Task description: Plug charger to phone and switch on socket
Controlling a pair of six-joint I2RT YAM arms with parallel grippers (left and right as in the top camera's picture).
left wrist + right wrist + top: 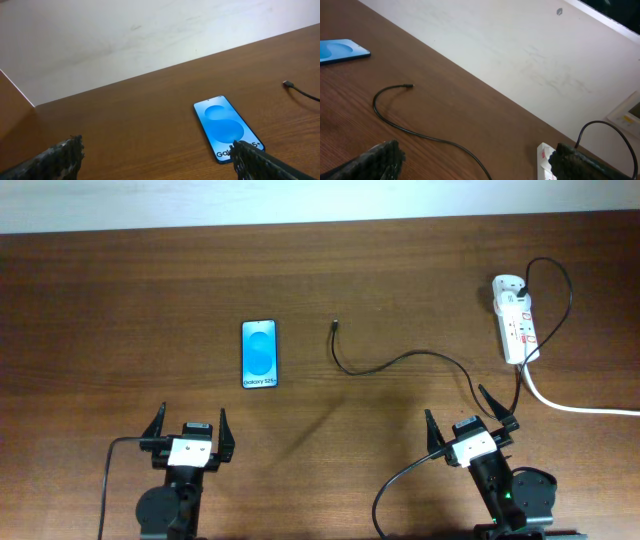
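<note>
The flat wooden surface [120,300] was dark brown with fine grain streaks. The slim black-edged smartphone [259,353] showed a bright blue screen with paler swirls and a white strip of dark lettering. The thin curving cable [421,352] was black. The long plastic power strip [514,320] was white with red marks, its thick cord [570,406] white.

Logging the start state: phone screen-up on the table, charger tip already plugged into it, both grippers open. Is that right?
Not quite: the charger has its tip lying loose on the table, apart from the phone, as the overhead view shows. The phone is screen-up, and the left gripper and right gripper are open.
</note>
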